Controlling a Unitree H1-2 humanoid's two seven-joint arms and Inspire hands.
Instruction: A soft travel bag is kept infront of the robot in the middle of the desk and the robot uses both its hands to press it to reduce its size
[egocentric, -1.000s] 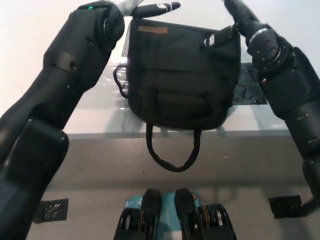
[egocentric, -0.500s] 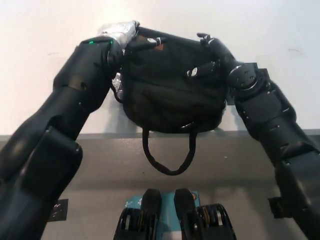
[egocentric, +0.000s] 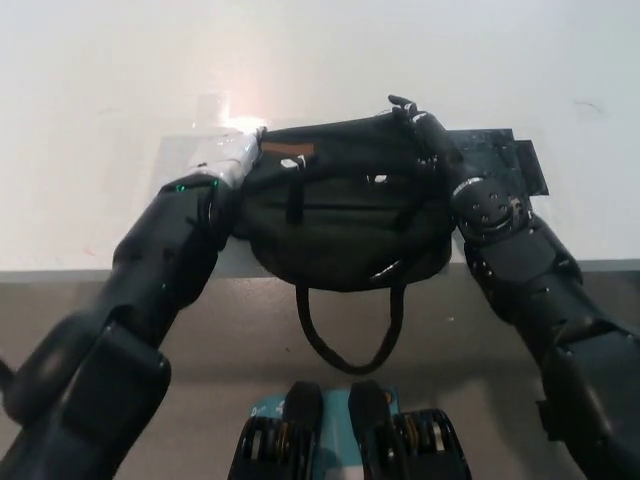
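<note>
Both arms are wrapping around the soft black fabric travel bag (egocentric: 345, 225), which is sitting at the near edge of the white tabletop (egocentric: 400, 60) with its loop handle hanging over the front. The left hand (egocentric: 232, 158), wrapped in silvery white, is pressing the bag's left flank, and the black right hand (egocentric: 418, 125) is bearing on its upper right corner; I cannot tell how far either hand's fingers are curled. The squeeze appears underway, and the next move likely calls for pressing inward evenly so the bag does not slide off.
</note>
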